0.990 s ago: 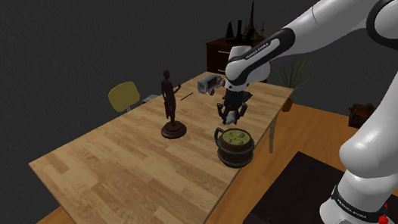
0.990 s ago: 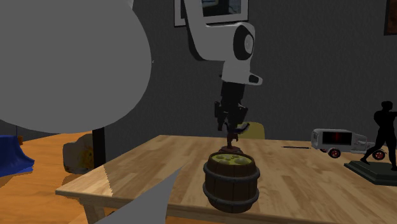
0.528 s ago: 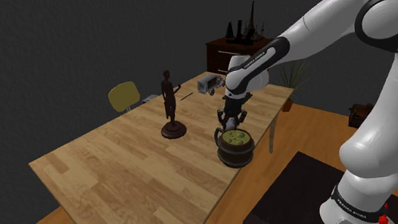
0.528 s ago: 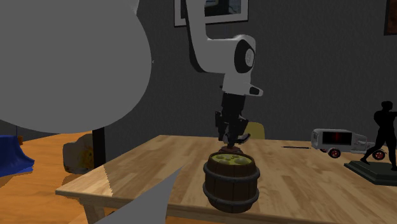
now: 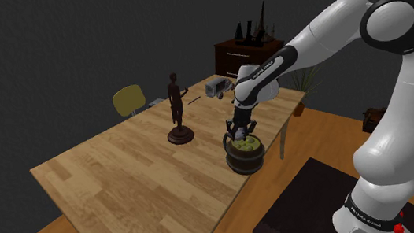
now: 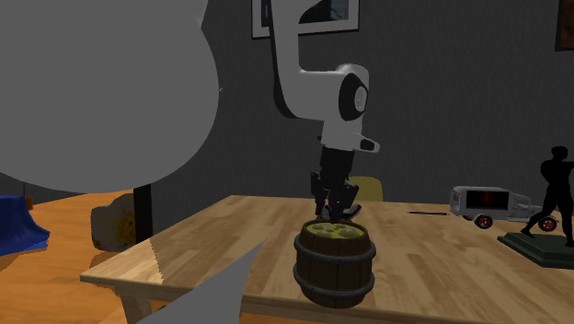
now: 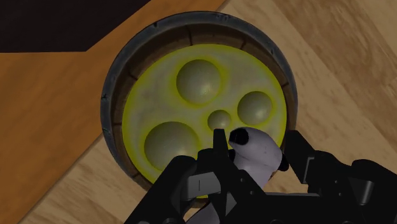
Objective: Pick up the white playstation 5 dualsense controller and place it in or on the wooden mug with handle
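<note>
The white arm reaches forward and bends down at the wrist. The black gripper points downward, its fingers clasping the white controller between them.

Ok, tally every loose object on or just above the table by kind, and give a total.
Barrel mug: 1
White controller, clasped in the fingers: 1
Dark figurines: 2
Toy van: 1
Thin dark stick: 1
Total: 6

Controller in claw above mug, mug on table
</note>
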Controlling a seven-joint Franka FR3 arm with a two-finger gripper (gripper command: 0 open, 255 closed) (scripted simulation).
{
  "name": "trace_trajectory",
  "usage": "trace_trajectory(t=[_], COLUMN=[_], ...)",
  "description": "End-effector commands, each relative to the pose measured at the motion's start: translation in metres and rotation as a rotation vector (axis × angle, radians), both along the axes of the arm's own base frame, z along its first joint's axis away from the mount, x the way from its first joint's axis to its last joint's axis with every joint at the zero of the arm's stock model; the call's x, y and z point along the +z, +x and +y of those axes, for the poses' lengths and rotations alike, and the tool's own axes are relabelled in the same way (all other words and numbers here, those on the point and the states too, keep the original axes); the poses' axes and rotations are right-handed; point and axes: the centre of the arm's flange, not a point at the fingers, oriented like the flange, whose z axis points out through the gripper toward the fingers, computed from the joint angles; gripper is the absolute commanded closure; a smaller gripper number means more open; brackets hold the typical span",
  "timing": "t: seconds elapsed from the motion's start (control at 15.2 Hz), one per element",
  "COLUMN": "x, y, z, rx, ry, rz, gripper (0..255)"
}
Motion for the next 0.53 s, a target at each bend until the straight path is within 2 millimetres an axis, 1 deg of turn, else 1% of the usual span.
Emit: trace_trajectory(t=[0.0, 0.2, 0.26, 0.46], x=[-0.0004, -0.0004, -0.0004, -0.0004], y=[0.0001, 0.0001, 0.0001, 0.0001], z=[0.0, 0.0, 0.0, 0.0], rx=[0.0, 0.0, 0.0, 0.0], ry=[0.0, 0.0, 0.0, 0.0], rz=[0.0, 0.0, 0.0, 0.0], gripper=[255, 255, 0, 0])
